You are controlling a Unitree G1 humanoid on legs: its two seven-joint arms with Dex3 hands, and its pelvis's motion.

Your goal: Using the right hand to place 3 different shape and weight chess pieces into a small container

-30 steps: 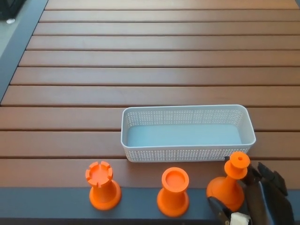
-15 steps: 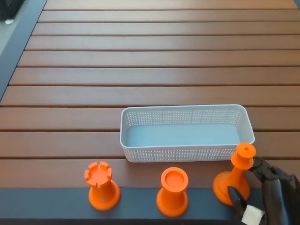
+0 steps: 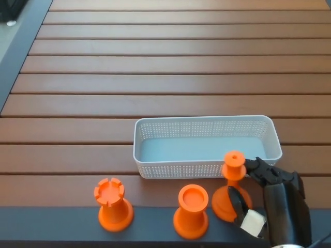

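Observation:
Three orange chess pieces stand near the table's front edge. A rook with a notched top (image 3: 112,204) is at the left, a flat-topped piece (image 3: 192,211) in the middle, and a pawn-like piece with a small round head (image 3: 231,188) at the right. My right hand (image 3: 264,199) is shut on the pawn-like piece, thumb in front of its base, fingers behind its neck. That piece leans slightly and sits just in front of the white perforated container (image 3: 207,124), which has nothing in it. My left hand is out of sight.
The table top is brown wooden slats (image 3: 155,62) with a dark front edge (image 3: 62,227). A dark strip and grey floor run along the far left.
My right hand has carried the pawn-like piece leftward and slightly up, from the far right toward the container's front wall. The other two pieces have not moved.

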